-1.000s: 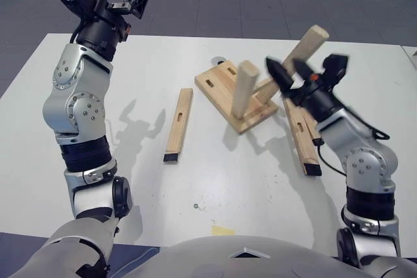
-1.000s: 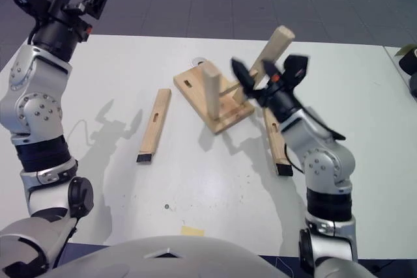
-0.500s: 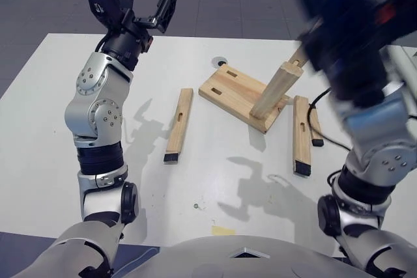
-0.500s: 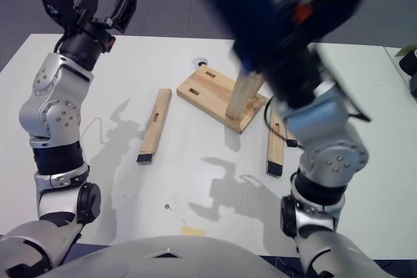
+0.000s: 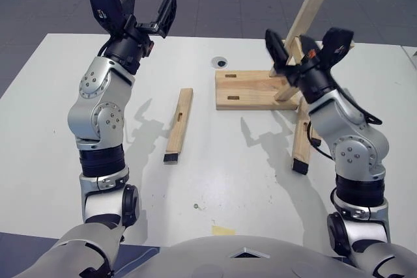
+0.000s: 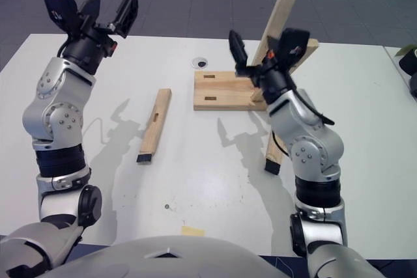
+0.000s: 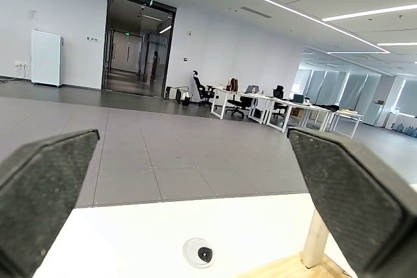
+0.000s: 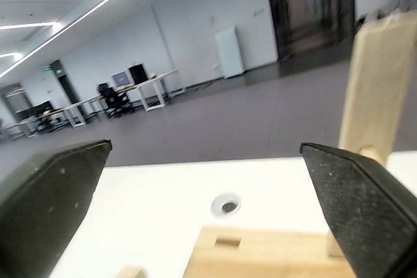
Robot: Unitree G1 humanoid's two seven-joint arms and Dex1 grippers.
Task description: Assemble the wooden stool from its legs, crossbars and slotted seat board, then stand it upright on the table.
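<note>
Pale wood parts of a stool lie spread over a smooth white table (image 5: 39, 96) as the robot holds both arms raised above it. The slotted seat board (image 5: 251, 90), a flat rectangular slab with two small cut slots showing, rests flat near the far edge, a little toward the right edge from the middle. A square-section leg (image 5: 306, 14) rises from the end of the board nearest the right edge, tilted toward the far right corner.

The right gripper (image 5: 305, 36) hangs just above that end of the board, its two black fingers spread wide apart with the tilted leg standing beyond the right one, touched by neither. Its pads (image 8: 365, 193) look rough and rubbery in the right wrist view. The left gripper (image 5: 135, 6) is held high over the far left part of the table, well apart from every wooden part, its fingers likewise spread with nothing between them.

A loose leg (image 5: 179, 124) with a narrow slot in its face and a black cap (image 5: 171, 157) on its near end lies flat close to the middle of the table. Another capped leg (image 5: 301, 144) lies toward the right edge, partly under the right arm. A round grommet (image 5: 221, 62) sits in the tabletop just beside the board's far corner, and a yellow scrap (image 5: 223, 230) lies at the near edge.
</note>
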